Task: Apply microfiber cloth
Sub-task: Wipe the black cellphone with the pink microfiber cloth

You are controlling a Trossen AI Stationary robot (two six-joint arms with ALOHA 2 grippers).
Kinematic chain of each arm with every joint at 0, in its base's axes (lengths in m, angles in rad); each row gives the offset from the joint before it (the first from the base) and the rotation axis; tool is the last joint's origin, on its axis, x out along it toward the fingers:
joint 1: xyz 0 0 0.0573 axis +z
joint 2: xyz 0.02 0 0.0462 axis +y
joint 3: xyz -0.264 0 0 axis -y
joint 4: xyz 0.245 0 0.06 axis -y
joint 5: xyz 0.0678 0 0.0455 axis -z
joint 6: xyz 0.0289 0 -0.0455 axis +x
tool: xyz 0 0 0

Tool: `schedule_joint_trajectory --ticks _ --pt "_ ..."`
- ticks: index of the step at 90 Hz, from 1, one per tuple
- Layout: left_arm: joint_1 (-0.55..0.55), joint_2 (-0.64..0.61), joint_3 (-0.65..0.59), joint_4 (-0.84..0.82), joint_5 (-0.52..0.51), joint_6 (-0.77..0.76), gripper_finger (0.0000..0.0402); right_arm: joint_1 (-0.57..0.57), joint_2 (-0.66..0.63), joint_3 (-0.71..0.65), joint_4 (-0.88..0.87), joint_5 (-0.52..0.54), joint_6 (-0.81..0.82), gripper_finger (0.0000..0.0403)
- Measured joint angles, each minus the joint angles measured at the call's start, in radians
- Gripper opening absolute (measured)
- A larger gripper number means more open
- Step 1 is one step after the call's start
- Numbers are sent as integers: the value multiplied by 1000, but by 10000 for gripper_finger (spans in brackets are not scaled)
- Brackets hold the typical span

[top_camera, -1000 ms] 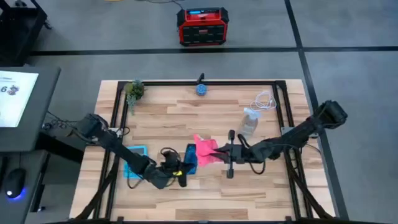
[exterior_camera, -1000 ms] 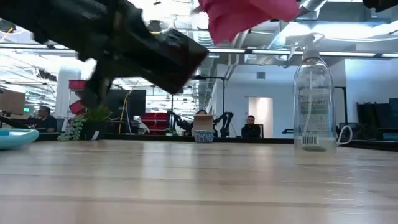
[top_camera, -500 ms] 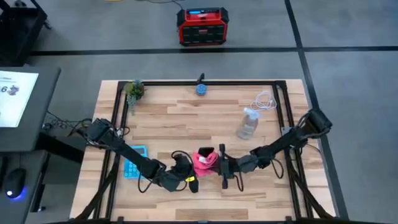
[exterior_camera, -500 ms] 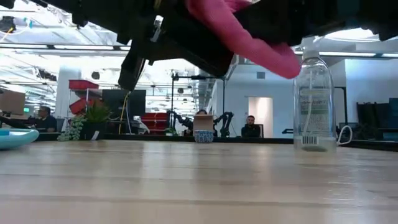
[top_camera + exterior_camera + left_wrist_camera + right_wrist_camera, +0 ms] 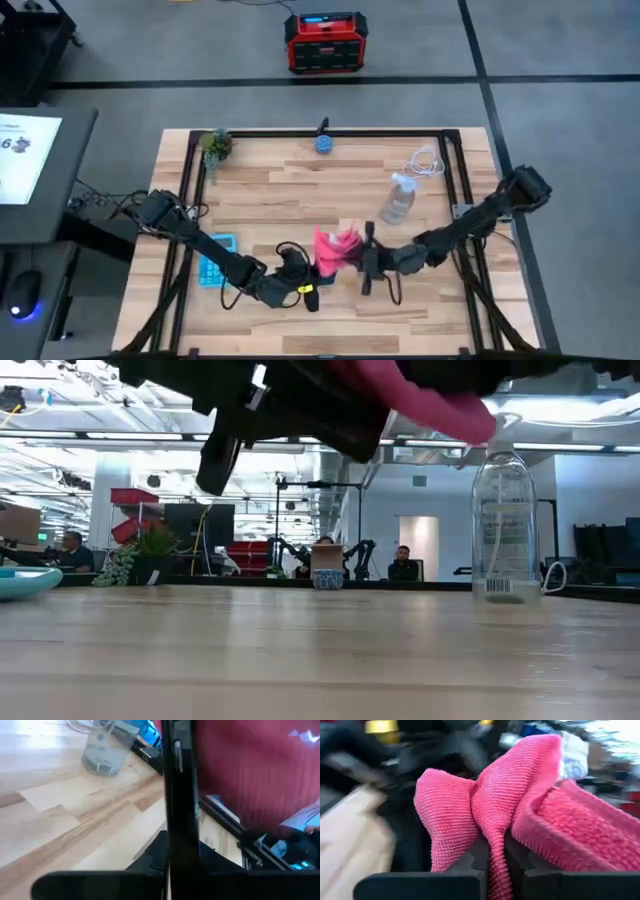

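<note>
Near the desk's front edge, a black phone [image 5: 179, 795] is being pinched edge-on between the fingers of the left gripper [image 5: 300, 288]. Just beside it, the pink cloth [image 5: 334, 248] is being held bunched above the desk [image 5: 300, 190], clamped in the pressed-together fingers of the right gripper [image 5: 352, 256]. A light-blue calculator [image 5: 216, 258] is being left lying toward the left edge. Farther back, a clear spray bottle [image 5: 399, 199] is being left standing toward the right edge, and a small plant [image 5: 215, 145] sits at the far left corner.
</note>
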Motion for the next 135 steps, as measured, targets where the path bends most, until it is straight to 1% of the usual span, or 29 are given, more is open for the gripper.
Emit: schedule_joint_trajectory --ticks 9,19,24,31,36,40,43,46,57,65,78,84,89,102,107,111,116,124,135 --pt "3 0 -2 -9 -1 3 11 8 45 -1 27 -29 1 9" --pt "4 0 -2 1 -3 3 11 10 58 17 36 -17 -4 9" --pt "5 0 -2 2 -14 2 11 13 60 32 26 35 -20 9" --pt "8 -4 -1 16 -23 2 11 15 61 65 26 161 -20 9" --pt "10 -6 1 19 -25 -1 11 15 60 89 39 259 10 9" --pt "10 -6 1 17 -23 -5 11 13 59 99 42 294 35 9" --pt "10 -6 1 13 -22 -6 11 12 58 104 38 289 40 9" --pt "9 -6 1 8 -15 -6 11 11 59 106 36 261 39 9" --pt "3 -5 1 7 21 -1 11 10 64 108 32 102 36 9" --pt "4 -4 1 6 30 3 11 9 81 108 12 15 36 9" --pt "4 0 0 1 31 4 11 7 112 108 12 -51 19 9" --pt "4 0 0 4 34 4 11 8 112 109 10 -46 -14 9" --pt "5 0 0 8 29 3 11 12 103 109 14 0 -36 9" --pt "8 -4 1 21 10 1 11 17 48 106 24 189 -66 9" --pt "7 -4 1 22 9 -2 11 17 26 106 30 298 -35 9" --pt "8 -4 1 18 10 -4 11 17 14 107 31 348 -12 9" --pt "7 -4 1 17 13 -5 11 18 10 107 31 351 -11 9" --pt "5 -4 1 11 30 3 11 31 11 107 28 315 -10 9" --pt "3 -4 1 9 37 12 11 53 34 107 23 219 -9 9"
